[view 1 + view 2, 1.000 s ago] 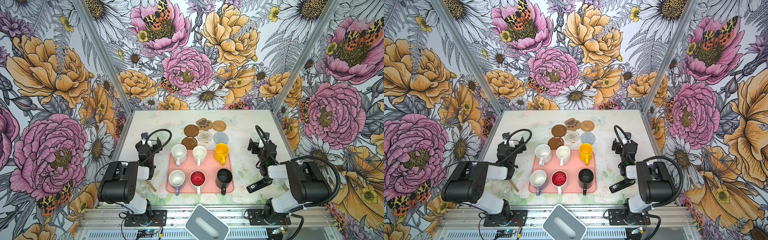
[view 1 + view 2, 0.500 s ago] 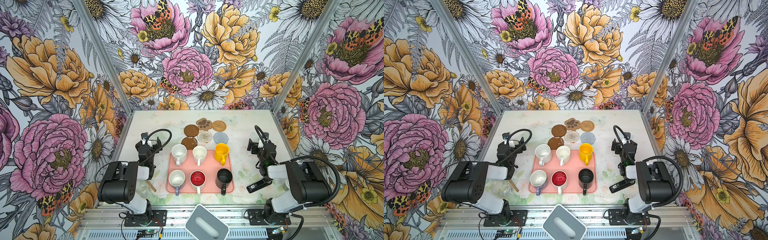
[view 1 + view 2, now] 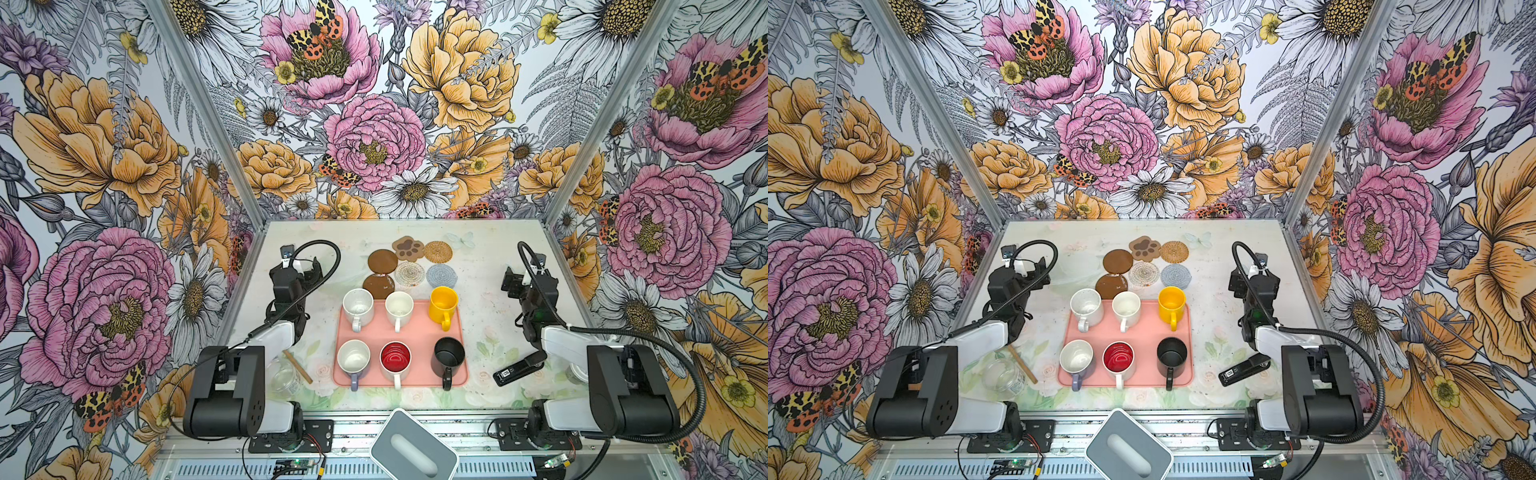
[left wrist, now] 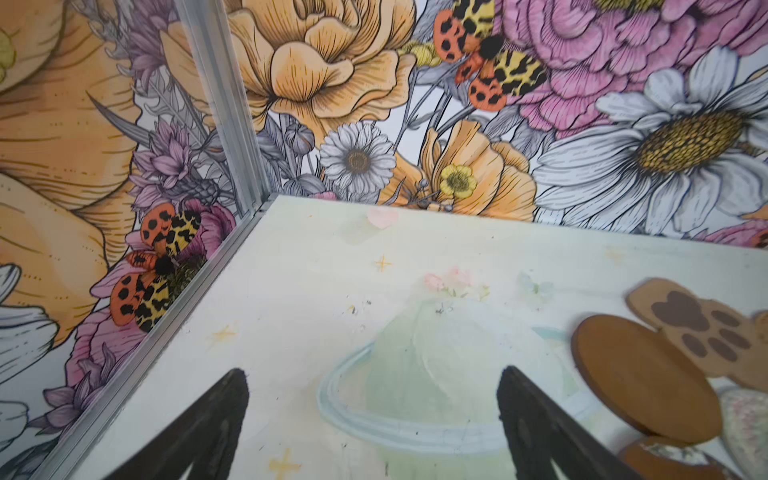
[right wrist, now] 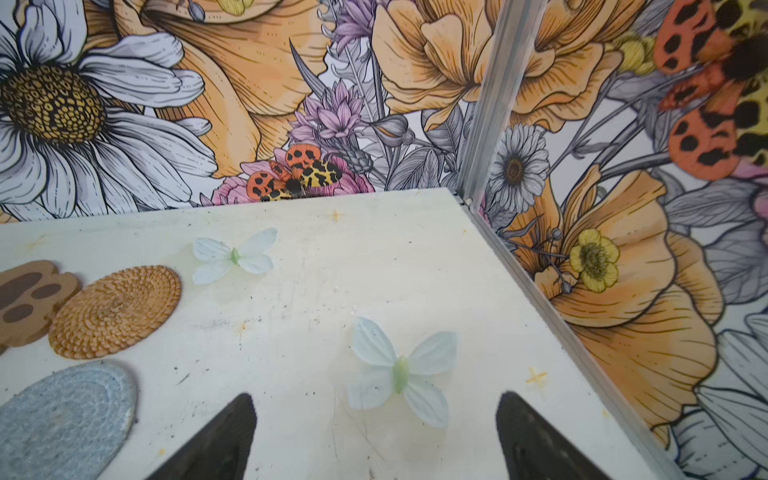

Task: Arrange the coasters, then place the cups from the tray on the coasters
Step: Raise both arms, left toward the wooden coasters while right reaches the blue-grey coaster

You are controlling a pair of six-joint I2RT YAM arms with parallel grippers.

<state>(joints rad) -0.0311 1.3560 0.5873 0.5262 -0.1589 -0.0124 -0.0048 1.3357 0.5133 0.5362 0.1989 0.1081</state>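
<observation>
Six coasters cluster at the back middle in both top views: two brown discs [image 3: 382, 261] [image 3: 378, 286], a paw shape [image 3: 409, 248], a rattan round [image 3: 438, 252], a whitish woven round [image 3: 409, 274] and a grey-blue one [image 3: 441, 275]. In front of them the pink tray [image 3: 415, 334] holds six cups: two white [image 3: 358, 303] [image 3: 399, 306], yellow [image 3: 443, 302], lavender [image 3: 353, 358], red-lined [image 3: 395, 359] and black [image 3: 448, 355]. My left gripper [image 4: 372, 374] hangs open over bare table left of the coasters. My right gripper [image 5: 376, 399] is open over bare table to their right.
A clear glass jar [image 3: 282, 376] and a wooden stick [image 3: 297, 366] lie by the left arm's base. A black stapler-like object [image 3: 519, 368] lies right of the tray. A grey rounded box [image 3: 413, 446] sits at the front edge. Floral walls enclose three sides.
</observation>
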